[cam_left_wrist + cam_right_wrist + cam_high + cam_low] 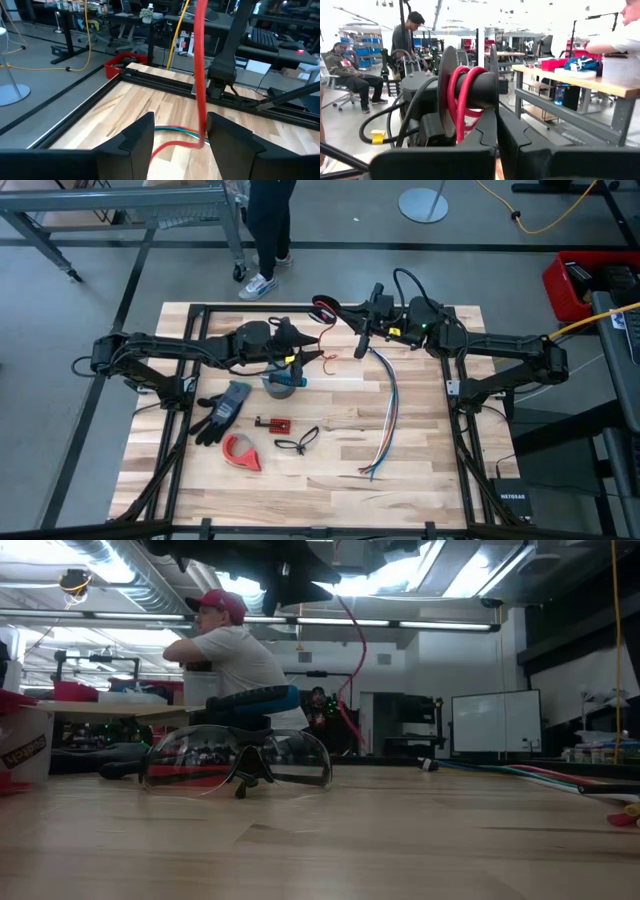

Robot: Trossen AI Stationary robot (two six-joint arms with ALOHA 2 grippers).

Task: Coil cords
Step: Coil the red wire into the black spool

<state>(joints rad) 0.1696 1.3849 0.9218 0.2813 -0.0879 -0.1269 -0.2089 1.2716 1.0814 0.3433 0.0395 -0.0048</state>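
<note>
Red cord (322, 308) wound on spool so turns stay tight | right gripper (347, 308) clamps spool | left gripper (318, 357) open, cord running loose between fingers as guide

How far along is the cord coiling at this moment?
Partly done. A few turns of the red cord already sit wound around a dark spool-like part in the right wrist view, by the right gripper, which looks shut. In hand: the left gripper is open with the cord's free length running between its fingers. Left: winding in that loose length, which runs over the table.
</note>
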